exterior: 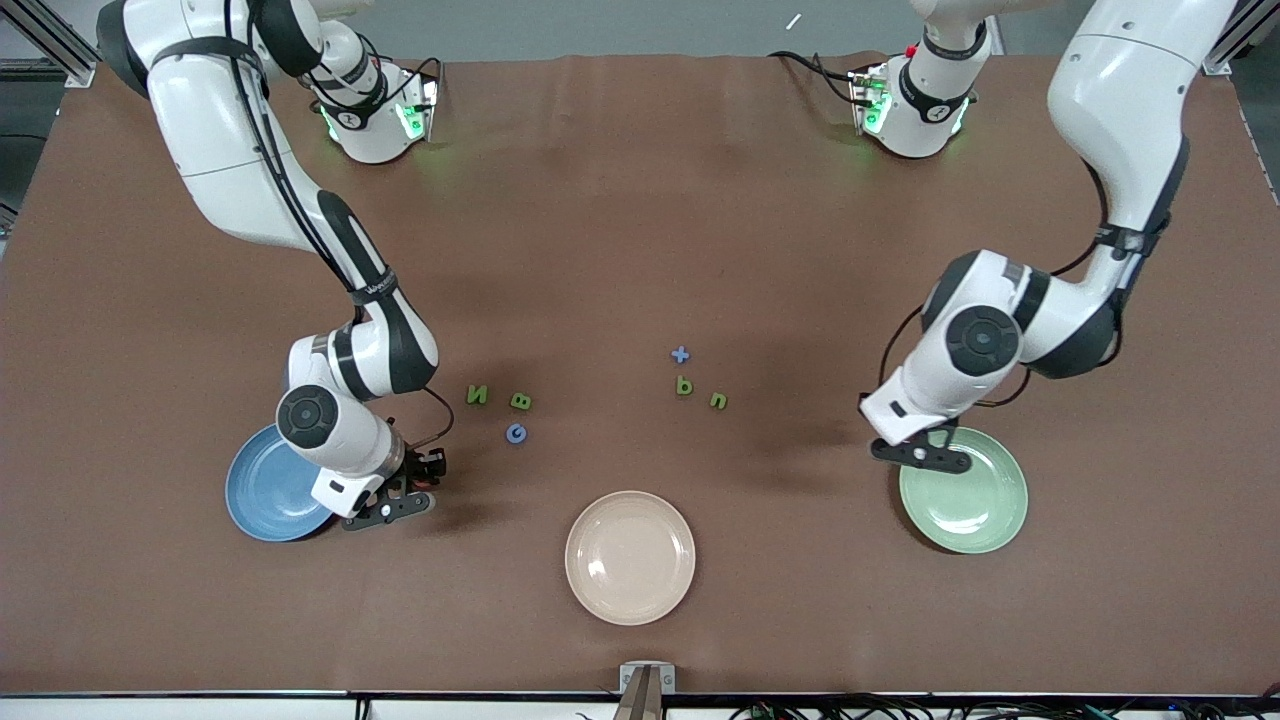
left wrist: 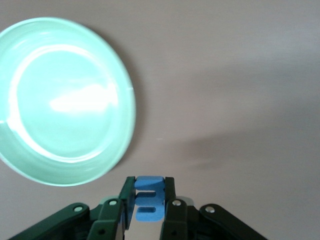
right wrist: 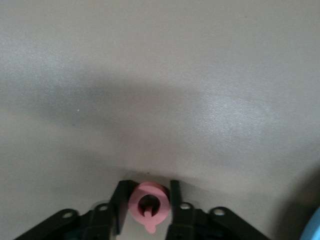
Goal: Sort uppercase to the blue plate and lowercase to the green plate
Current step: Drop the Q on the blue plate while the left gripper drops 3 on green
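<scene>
I see the brown bench (exterior: 640,200) with three plates along its camera edge: the blue plate (exterior: 262,495) at the right arm's end, the green plate (exterior: 970,495) at the left arm's end, a cream plate (exterior: 630,557) between them. My right gripper (right wrist: 148,210) hangs just beside the blue plate, jaws closing on the pink Q (right wrist: 148,205). My left gripper (left wrist: 148,207) hangs at the green plate's rim, jaws clamped on the blue E-like piece (left wrist: 149,198). On the bench sit green N (exterior: 477,395), green B (exterior: 520,401), blue G (exterior: 516,433), blue cross (exterior: 680,354) and two green lowercase pieces (exterior: 700,392).
</scene>
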Robot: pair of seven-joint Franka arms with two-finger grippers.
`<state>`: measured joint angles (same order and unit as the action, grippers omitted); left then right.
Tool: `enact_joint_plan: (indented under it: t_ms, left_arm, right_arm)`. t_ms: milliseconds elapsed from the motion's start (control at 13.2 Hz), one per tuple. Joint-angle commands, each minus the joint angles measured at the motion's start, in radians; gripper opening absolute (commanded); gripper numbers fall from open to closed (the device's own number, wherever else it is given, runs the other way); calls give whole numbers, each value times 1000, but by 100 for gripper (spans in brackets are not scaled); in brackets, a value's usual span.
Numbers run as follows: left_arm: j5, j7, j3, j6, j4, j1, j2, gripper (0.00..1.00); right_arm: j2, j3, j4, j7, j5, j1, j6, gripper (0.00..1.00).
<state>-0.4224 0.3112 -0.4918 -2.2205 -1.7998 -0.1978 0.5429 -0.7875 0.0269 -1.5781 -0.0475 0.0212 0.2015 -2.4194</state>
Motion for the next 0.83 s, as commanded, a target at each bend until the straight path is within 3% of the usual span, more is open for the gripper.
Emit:
enact_joint_plan:
  t_ms: [0,152,455,758]
  left_arm:
    - [-24,-32,-10,7,49,-52,52,9]
    - [-24,-58,-10,4,83,-72,80,9]
    - [-24,-99,-8,2,174,-84,150,11]
    - [-21,-155,36,-28,195,-84,192,44]
  right_arm:
    - [1,-1,-16,11,-6,2,17,11]
    - [5,-1,-8,6,-6,1,19,3]
    - [36,-4,114,-37,-4,-45,192,2]
    - [42,-5,150,-171,2,-115,201,2]
